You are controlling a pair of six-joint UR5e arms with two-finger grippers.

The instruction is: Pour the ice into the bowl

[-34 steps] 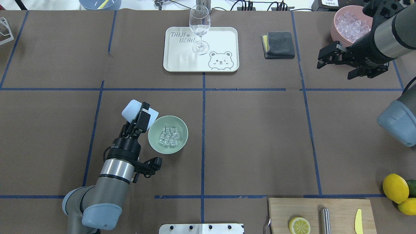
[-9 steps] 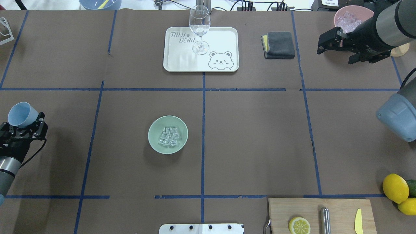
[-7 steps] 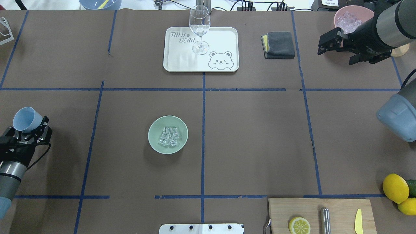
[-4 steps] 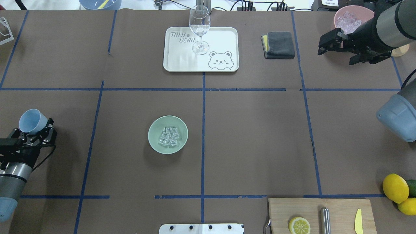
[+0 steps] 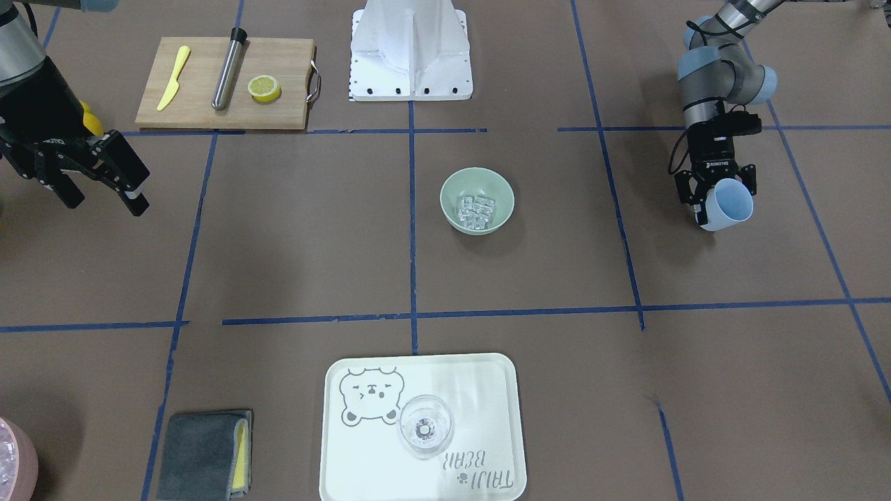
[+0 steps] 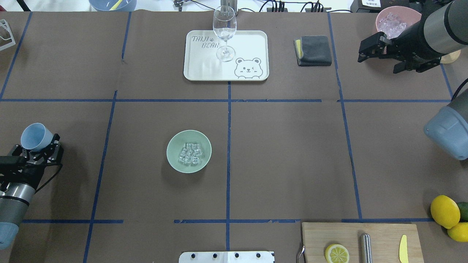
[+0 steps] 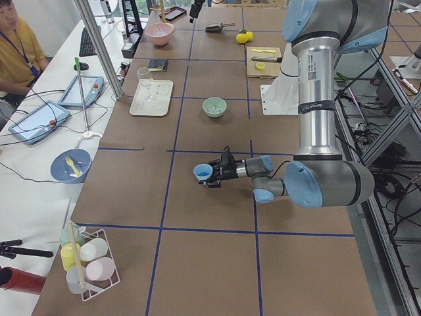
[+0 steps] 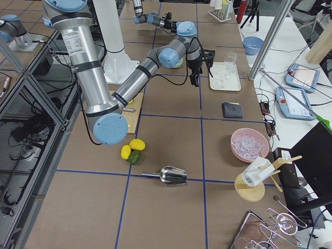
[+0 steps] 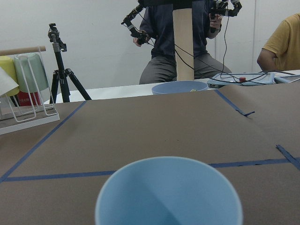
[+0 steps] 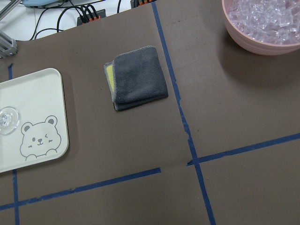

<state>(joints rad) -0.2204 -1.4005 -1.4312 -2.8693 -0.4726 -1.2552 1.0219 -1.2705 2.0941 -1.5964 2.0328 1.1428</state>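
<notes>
The pale mint-green bowl (image 6: 189,151) stands left of the table's middle and also shows in the front view (image 5: 477,200). The ice (image 6: 189,153) lies inside it as a small heap of clear cubes. My left gripper (image 6: 36,143) is shut on a light blue cup (image 6: 36,136) far to the bowl's left, near the table's left edge. The cup (image 9: 168,192) looks empty in the left wrist view. My right gripper (image 6: 380,61) is open and empty at the far right, beside the pink container.
A pink container (image 6: 395,22) of ice stands at the far right corner. A grey cloth (image 6: 313,50) lies left of it. A white tray (image 6: 204,65) carries a wine glass (image 6: 224,31). A cutting board (image 6: 380,233) and lemons (image 6: 445,212) are at the near right.
The left gripper has carried the cup from the bowl's rim to the table's left edge, then drifted slightly right and stopped. The right gripper moved farther back, beside the pink container.
</notes>
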